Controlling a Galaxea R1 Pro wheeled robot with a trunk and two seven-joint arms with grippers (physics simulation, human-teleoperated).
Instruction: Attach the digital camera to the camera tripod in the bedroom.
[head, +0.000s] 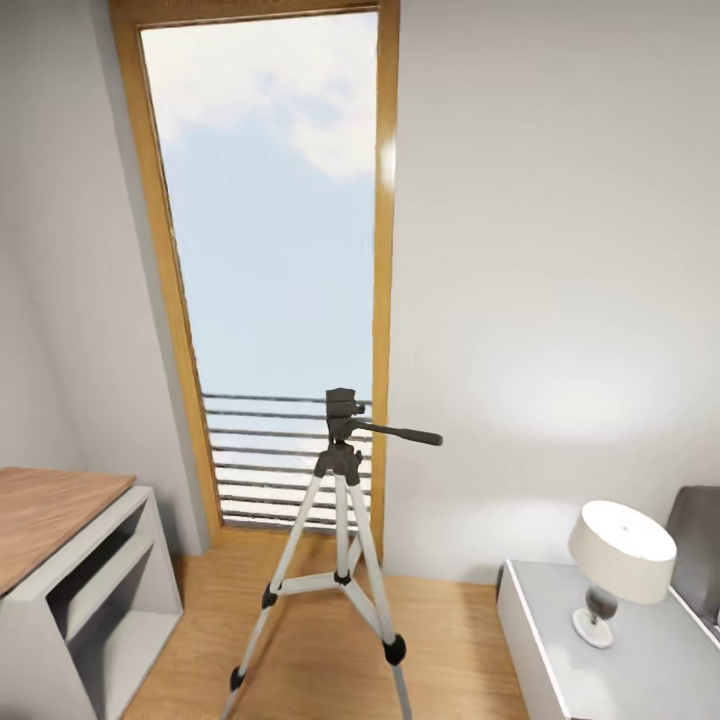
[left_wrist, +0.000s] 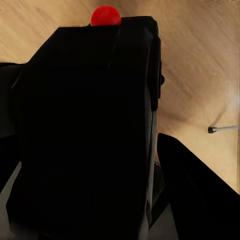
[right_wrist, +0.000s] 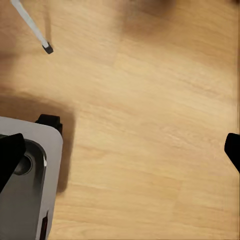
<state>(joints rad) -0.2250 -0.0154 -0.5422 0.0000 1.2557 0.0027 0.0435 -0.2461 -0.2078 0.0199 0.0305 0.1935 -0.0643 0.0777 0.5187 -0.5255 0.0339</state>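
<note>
Close against the left wrist lens, the digital camera (left_wrist: 85, 130) sits clamped in the left claw (left_wrist: 95, 200), its black body hiding most of the fingers and its red button (left_wrist: 105, 15) at the far end. Beyond the right claw (right_wrist: 120, 150), whose tips stand wide apart and empty, lies wood floor (right_wrist: 150, 125) and one foot of the camera tripod (head: 342, 540), which the head view shows nearly whole before the window (head: 270, 220).

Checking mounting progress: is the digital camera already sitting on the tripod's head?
No: the camera tripod has a bare head, while the digital camera sits in the left gripper.
</note>
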